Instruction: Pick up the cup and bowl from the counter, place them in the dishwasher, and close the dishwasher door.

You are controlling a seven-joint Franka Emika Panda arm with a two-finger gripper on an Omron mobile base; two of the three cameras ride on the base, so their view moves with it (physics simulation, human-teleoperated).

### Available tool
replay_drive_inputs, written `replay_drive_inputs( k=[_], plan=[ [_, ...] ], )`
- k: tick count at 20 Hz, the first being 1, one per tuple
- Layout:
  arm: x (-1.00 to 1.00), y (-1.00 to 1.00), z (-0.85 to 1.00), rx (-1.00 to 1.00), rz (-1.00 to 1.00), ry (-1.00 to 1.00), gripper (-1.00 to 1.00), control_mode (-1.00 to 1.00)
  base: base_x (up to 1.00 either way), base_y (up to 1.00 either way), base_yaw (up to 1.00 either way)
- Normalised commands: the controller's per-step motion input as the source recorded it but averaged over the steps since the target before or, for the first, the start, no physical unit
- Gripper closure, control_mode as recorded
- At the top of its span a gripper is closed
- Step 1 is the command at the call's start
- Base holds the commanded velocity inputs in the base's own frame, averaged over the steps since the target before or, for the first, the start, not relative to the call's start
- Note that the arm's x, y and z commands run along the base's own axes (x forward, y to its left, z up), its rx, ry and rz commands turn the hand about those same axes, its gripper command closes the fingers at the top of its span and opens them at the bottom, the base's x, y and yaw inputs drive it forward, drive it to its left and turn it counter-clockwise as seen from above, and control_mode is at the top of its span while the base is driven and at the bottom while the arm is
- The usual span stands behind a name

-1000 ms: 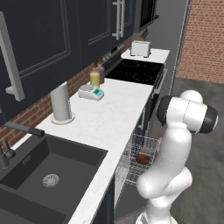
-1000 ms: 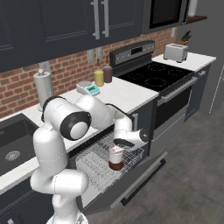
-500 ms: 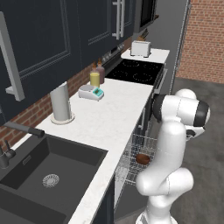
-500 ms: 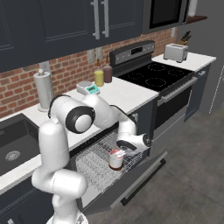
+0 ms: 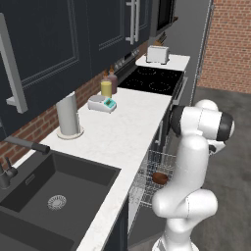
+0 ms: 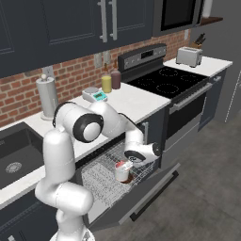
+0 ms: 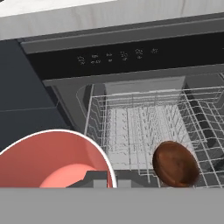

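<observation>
My gripper [image 6: 127,161] hangs low over the pulled-out wire rack [image 6: 101,178] of the dishwasher and is shut on the rim of the cup [image 6: 123,171]. In the hand view the cup [image 7: 50,161] shows its red-pink inside at the lower left, with one dark finger [image 7: 93,177] at its rim. The dark-brown bowl [image 7: 175,165] lies tilted in the rack to the cup's right, also visible as the bowl [image 5: 159,177] beside my arm. The dishwasher door [image 6: 153,193] is dropped open below the rack. The white counter [image 5: 122,132] runs above.
On the counter stand a grey roll on a round base [image 6: 47,96], a yellow jar [image 6: 107,84] and a small white device [image 6: 95,96]. The black stove [image 6: 164,80] with a toaster [image 6: 188,56] lies to the right, the sink [image 5: 54,196] to the left.
The hand has sunk slightly towards the rack with the cup still in it. The arm's upper links have shifted a little; the bowl has stayed put.
</observation>
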Motion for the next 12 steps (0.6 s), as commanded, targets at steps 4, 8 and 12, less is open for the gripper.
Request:
replay_drive_inputs(
  k=[4, 8, 12],
  plan=[
    [-0.02, 0.25, -0.17, 0.00, 0.06, 0.00, 1.00, -1.00, 0.00, 0.00, 0.00],
    [0.00, 0.24, -0.19, 0.00, 0.06, 0.00, 1.00, -1.00, 0.00, 0.00, 0.00],
    [0.00, 0.24, -0.23, 0.00, 0.05, 0.00, 1.00, -1.00, 0.00, 0.00, 0.00]
  ],
)
